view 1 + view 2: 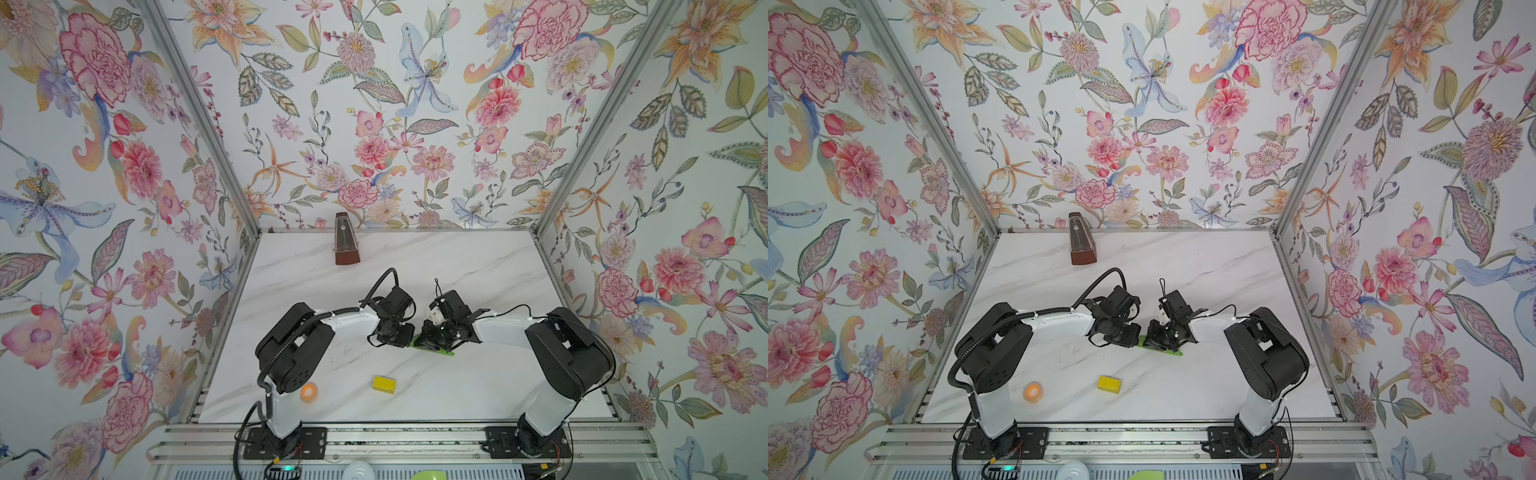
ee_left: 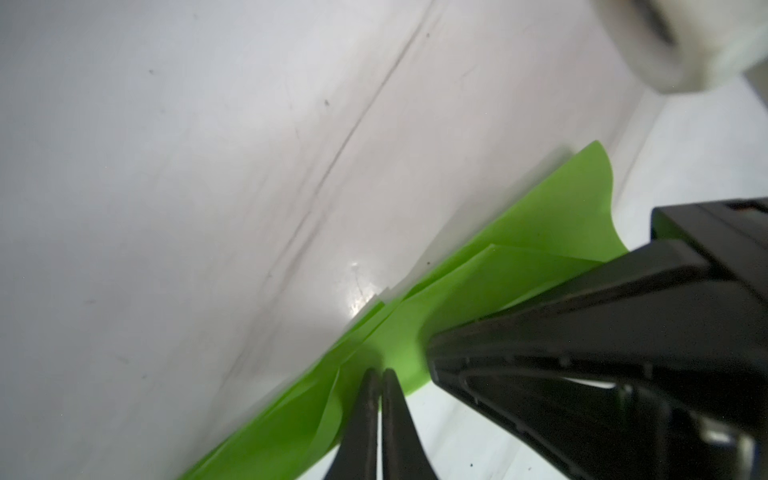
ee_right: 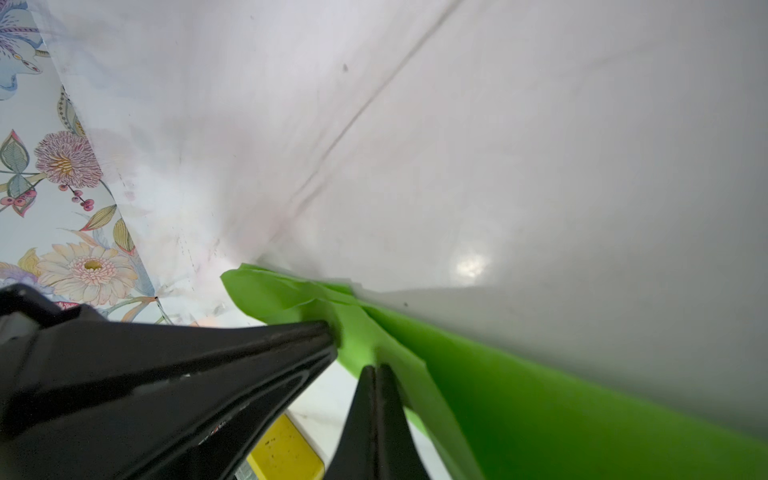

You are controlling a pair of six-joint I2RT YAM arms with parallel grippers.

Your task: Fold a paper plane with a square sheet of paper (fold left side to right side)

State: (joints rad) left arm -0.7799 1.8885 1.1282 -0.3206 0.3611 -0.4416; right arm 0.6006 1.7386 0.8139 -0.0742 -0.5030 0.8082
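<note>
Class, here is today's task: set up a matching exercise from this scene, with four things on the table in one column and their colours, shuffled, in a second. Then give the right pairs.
Things
1. paper
2. block
3. tape roll
4. metronome

Colours
A. yellow
B. brown
C. lime green
D. orange

Pairs: 1-C, 2-A, 3-D, 4-B
</note>
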